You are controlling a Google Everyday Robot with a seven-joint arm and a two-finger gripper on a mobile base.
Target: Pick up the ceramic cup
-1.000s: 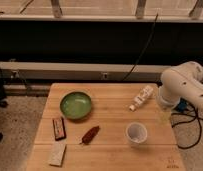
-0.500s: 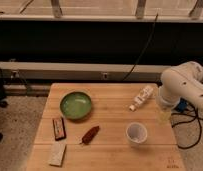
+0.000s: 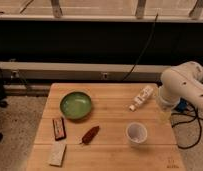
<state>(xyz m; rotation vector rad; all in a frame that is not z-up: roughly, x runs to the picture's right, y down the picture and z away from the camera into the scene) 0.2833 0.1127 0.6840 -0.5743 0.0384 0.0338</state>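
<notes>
The ceramic cup [image 3: 136,133] is small, white and handleless. It stands upright on the wooden table [image 3: 110,160], right of centre and near the front. My white arm comes in from the right. The gripper [image 3: 164,115] hangs at the table's right edge, a little right of the cup and behind it, and is not touching it.
A wide green bowl [image 3: 75,105] sits at the left middle. A white bottle [image 3: 141,97] lies on its side behind the cup. A red object [image 3: 90,134], a brown bar [image 3: 58,128] and a pale packet [image 3: 57,153] lie front left. Cables hang at the right.
</notes>
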